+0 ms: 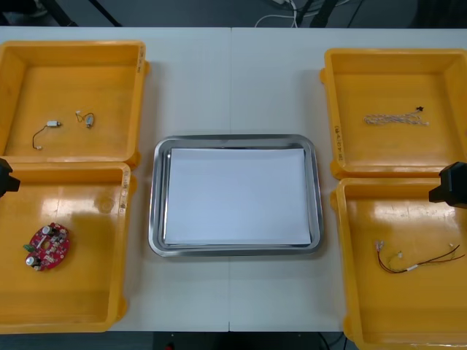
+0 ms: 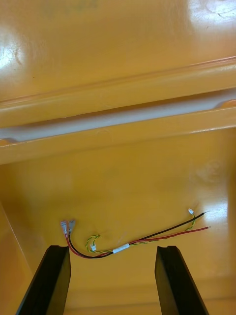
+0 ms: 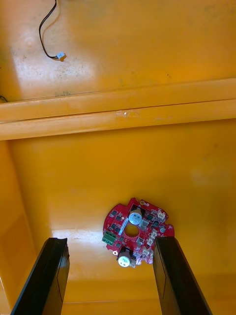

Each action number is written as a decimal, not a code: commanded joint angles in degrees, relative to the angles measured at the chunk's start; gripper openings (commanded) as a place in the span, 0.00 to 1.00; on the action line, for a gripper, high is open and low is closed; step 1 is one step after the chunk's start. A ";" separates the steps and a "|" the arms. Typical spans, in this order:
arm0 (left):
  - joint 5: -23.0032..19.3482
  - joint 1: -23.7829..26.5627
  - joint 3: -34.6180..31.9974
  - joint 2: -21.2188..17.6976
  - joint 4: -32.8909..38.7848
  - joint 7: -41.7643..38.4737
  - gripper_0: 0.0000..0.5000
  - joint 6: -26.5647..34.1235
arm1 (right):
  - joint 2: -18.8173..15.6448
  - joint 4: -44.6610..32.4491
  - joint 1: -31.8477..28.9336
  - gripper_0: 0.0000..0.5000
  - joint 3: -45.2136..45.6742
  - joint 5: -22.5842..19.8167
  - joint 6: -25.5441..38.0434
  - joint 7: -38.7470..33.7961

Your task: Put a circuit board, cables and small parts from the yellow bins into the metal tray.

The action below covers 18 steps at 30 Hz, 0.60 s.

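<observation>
Left gripper (image 3: 110,242): black fingers (image 3: 51,275) stand apart and empty, over the lower-left yellow bin (image 1: 80,299), a plastic bin in the lower left corner of the front view. A round red circuit board (image 1: 49,246) lies flat on that bin's floor, toward its left wall. In the left wrist view the board sits just beyond the fingertips, closer to one finger than the other, untouched. Right gripper (image 2: 112,248): fingers apart and empty too, over the lower-right yellow bin (image 1: 408,313) in the lower right corner. A thin red, black and yellow cable (image 1: 416,260) lies loose on that floor, right of its middle and just beyond the right fingertips. Frame centre: rectangular shiny metal tray (image 1: 155,219), white inside, set between the two pairs of bins and apart from them. Upper left: the upper-left yellow bin (image 1: 73,73) holds a thin black cable (image 1: 36,138) with a small metal part (image 1: 52,124) at its end, and a second small metal part (image 1: 87,119) near it. Upper right: the upper-right yellow bin (image 1: 394,80) holds a twisted whitish cable (image 1: 396,119), laid left to right across its floor.
</observation>
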<state>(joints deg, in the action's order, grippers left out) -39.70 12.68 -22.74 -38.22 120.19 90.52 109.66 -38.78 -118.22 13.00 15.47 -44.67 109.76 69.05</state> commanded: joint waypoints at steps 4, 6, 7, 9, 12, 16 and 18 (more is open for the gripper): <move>0.59 -0.99 -0.99 0.60 1.18 -6.32 1.00 0.34 | 0.20 -1.67 -0.60 1.00 1.76 -0.06 0.24 1.00; 0.59 -0.99 -0.99 0.60 1.18 -6.32 1.00 0.34 | 0.20 -1.67 -0.60 1.00 1.76 -0.06 0.24 1.00; 0.59 -0.99 -0.99 0.60 1.18 -6.32 1.00 0.34 | 0.20 -1.67 -0.60 1.00 1.76 -0.06 0.24 1.00; 0.59 -0.99 -0.99 0.60 1.18 -6.32 1.00 0.34 | 0.20 -1.67 -0.60 1.00 1.76 -0.06 0.24 1.00; 0.59 -0.99 -0.99 0.60 1.18 -6.32 1.00 0.34 | 0.20 -1.67 -0.60 1.00 1.76 -0.06 0.24 1.00; 0.59 -0.99 -0.99 0.60 1.18 -6.32 1.00 0.34 | 0.20 -1.67 -0.60 1.00 1.76 -0.06 0.24 1.00; 0.59 -0.99 -0.99 0.60 1.18 -6.32 1.00 0.34 | 0.20 -1.67 -0.60 1.00 1.76 -0.06 0.24 1.00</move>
<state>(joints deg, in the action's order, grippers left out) -39.70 12.68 -22.74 -38.22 120.19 90.52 109.66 -38.78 -118.22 13.00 15.47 -44.67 109.76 69.05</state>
